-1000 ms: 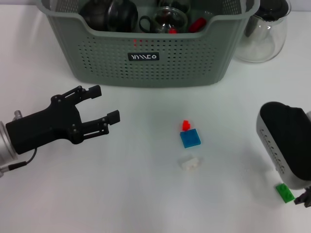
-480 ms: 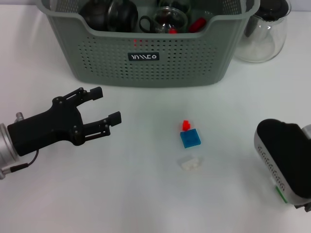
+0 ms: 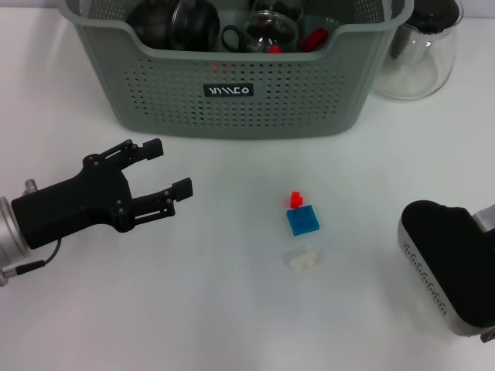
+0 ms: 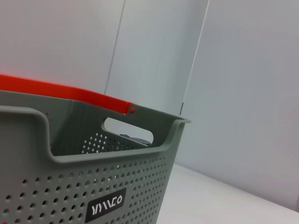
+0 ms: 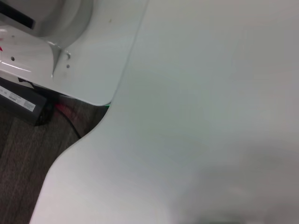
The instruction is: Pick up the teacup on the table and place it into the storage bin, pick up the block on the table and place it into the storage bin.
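I am holding my left gripper [image 3: 166, 167] over the white worktop [image 3: 232, 309], in front of the storage bin [image 3: 232, 93] and toward its left side. Its jaws are standing wide open and they are gripping nothing. The 2 fingertips are pointing toward the middle of the worktop.

The storage bin is standing at the far edge of the worktop, with its black label facing me. Dark round items, a glass teacup [image 3: 271, 31] and something red are lying inside it. In the left wrist view the bin [image 4: 84, 186] is filling the lower part, with its cut-down rim and the label.

A blue block [image 3: 302, 221] is lying on the worktop in the middle, well apart from the bin. A small red block [image 3: 295, 199] is touching its far edge, and a small white block [image 3: 302, 259] is lying just beside it on the near side.

My right arm [image 3: 452, 267] is sitting low at the right edge of the worktop. Its housing is covering the jaws, so I cannot tell if they are open.

A clear glass pot [image 3: 421, 46] is standing to the right of the bin.
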`<state>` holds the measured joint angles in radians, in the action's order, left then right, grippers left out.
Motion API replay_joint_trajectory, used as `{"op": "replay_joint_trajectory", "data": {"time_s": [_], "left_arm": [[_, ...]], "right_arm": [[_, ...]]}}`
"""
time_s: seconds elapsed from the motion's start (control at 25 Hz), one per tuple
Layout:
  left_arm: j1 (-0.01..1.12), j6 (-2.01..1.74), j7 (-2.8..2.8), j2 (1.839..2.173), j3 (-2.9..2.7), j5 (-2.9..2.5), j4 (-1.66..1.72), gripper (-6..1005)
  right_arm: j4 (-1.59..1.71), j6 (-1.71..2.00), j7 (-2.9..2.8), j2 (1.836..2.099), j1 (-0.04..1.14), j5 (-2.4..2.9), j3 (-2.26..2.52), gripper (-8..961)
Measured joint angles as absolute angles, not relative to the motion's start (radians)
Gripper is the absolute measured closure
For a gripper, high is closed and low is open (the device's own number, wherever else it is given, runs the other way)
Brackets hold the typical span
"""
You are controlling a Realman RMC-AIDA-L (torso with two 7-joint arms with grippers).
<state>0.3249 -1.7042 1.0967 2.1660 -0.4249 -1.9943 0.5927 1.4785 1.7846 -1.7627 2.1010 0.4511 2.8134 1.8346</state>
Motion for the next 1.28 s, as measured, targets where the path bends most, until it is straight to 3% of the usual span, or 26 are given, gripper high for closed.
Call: {"op": "replay_joint_trajectory", "data": {"time_s": [0.56, 0.76, 1.0, 1.28], "left_arm": [[0.323, -1.704, 1.097, 2.165, -0.425, -1.994, 0.597, 124], [0.320, -1.704, 1.097, 2.164, -0.425, -1.994, 0.599, 124], [0.318, -1.705, 1.097, 2.164, -0.425, -1.994, 0.600, 124], [0.316, -1.717, 1.097, 2.164, -0.425, -1.995, 0.601, 124]], "right_arm": [[1.479, 1.770, -1.793, 2.102, 0.442, 2.820, 1.849, 292], [1.479, 1.766, -1.804, 2.102, 0.441, 2.826, 1.850, 443], [1.481, 1.763, -1.813, 2.102, 0.444, 2.826, 1.841, 529], [1.505, 1.750, -1.837, 2.102, 0.484, 2.743, 1.725, 530]]}}
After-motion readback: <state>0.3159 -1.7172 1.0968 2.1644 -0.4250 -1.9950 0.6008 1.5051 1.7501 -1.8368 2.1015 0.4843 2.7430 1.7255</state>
